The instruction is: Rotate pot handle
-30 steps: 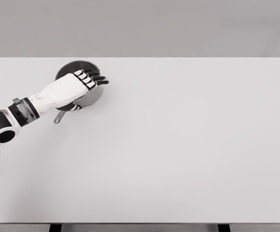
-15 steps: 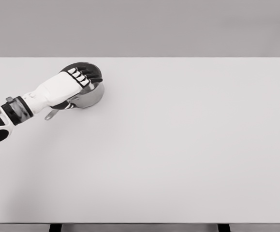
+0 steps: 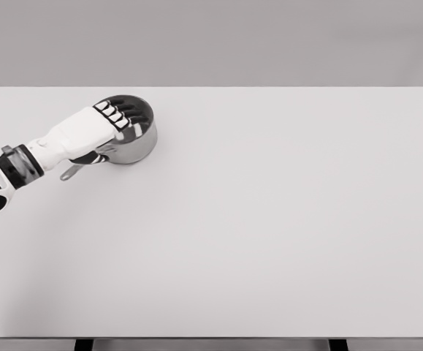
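A small steel pot (image 3: 142, 145) stands upright at the far left of the white table (image 3: 269, 219). Its thin handle (image 3: 71, 173) sticks out toward the lower left, under my wrist. My left hand (image 3: 118, 117) lies over the pot's near-left rim. The dark fingers (image 3: 127, 111) curl down into the opening, gripping the rim. The thumb shows below the palm, near the root of the handle. My right arm does not show.
The table's far edge (image 3: 211, 88) runs just behind the pot, and its left edge is close to my forearm (image 3: 21, 167).
The pot was tipped under my hand and now sits level. Its handle tip has swung to the left. My left arm has drawn back to the left, and the fingers have dropped inside the rim.
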{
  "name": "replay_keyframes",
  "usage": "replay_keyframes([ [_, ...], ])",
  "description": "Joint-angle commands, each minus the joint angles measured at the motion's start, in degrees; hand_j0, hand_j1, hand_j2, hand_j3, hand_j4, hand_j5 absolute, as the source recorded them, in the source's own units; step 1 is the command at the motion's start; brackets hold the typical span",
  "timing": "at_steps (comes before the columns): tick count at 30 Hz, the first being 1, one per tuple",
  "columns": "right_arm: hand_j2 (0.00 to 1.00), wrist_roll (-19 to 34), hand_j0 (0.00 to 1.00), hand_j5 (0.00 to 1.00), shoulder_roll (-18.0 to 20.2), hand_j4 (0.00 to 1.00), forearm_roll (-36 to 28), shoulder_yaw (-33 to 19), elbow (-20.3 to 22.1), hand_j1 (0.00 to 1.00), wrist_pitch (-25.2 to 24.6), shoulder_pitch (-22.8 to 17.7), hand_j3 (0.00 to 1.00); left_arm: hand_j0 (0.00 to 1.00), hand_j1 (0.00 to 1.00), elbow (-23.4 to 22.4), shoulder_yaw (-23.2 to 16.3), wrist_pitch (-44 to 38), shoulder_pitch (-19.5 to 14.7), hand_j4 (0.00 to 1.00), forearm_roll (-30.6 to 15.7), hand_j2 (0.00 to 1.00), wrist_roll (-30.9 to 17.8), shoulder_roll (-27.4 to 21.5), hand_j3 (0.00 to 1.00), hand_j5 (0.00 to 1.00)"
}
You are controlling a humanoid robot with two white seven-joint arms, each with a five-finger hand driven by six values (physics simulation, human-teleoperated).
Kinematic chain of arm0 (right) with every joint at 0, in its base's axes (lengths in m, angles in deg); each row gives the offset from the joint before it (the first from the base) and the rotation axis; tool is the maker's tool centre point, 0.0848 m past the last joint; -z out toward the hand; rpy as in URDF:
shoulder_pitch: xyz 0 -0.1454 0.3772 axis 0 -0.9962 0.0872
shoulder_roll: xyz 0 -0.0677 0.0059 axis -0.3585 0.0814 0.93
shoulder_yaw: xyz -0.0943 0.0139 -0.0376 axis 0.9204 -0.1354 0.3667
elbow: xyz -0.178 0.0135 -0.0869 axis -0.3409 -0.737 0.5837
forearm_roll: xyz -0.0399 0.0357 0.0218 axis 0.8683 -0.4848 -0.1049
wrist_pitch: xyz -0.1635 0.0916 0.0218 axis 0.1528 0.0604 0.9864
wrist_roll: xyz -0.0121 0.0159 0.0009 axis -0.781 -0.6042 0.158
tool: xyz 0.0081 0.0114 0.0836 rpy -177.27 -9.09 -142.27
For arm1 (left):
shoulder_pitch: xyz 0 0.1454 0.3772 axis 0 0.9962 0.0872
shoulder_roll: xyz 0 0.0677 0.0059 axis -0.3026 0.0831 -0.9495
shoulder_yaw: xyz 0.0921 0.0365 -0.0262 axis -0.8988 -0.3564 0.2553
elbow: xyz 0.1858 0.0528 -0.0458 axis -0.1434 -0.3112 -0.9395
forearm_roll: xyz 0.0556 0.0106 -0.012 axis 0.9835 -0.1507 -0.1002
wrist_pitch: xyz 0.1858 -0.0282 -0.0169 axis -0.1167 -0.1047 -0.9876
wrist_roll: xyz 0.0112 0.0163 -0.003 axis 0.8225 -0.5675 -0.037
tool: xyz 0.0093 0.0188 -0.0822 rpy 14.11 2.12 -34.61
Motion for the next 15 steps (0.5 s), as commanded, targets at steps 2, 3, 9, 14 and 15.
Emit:
replay_keyframes([
  [2, 1.00, 0.0, 1.00, 1.00, 0.0, 1.00, 0.0, 0.0, 0.0, 1.00, 0.0, 0.0, 1.00, 1.00, 1.00, 0.0, 0.2, 0.0, 0.0, 1.00, -0.4, 1.00, 0.0, -0.2, 1.00, 1.00],
  [3, 1.00, 0.0, 1.00, 1.00, 0.0, 1.00, 0.0, 0.0, 0.0, 1.00, 0.0, 0.0, 1.00, 1.00, 1.00, 0.0, 0.3, 0.0, 0.0, 1.00, -0.4, 1.00, 0.0, -0.2, 1.00, 1.00],
  [9, 1.00, 0.0, 1.00, 1.00, 0.0, 1.00, 0.0, 0.0, 0.0, 1.00, 0.0, 0.0, 1.00, 1.00, 1.00, -0.1, 0.5, 0.0, 0.0, 1.00, -0.4, 1.00, 0.0, -0.3, 1.00, 1.00],
  [14, 1.00, 0.0, 1.00, 1.00, 0.0, 1.00, 0.0, 0.0, 0.0, 1.00, 0.0, 0.0, 1.00, 1.00, 1.00, -0.8, 0.6, 0.0, 0.0, 1.00, -0.4, 1.00, 0.0, -0.3, 1.00, 1.00],
  [15, 1.00, 0.0, 1.00, 1.00, 0.0, 1.00, 0.0, 0.0, 0.0, 1.00, 0.0, 0.0, 1.00, 1.00, 1.00, -0.8, 0.6, 0.0, 0.0, 1.00, -0.4, 1.00, 0.0, -0.3, 1.00, 1.00],
])
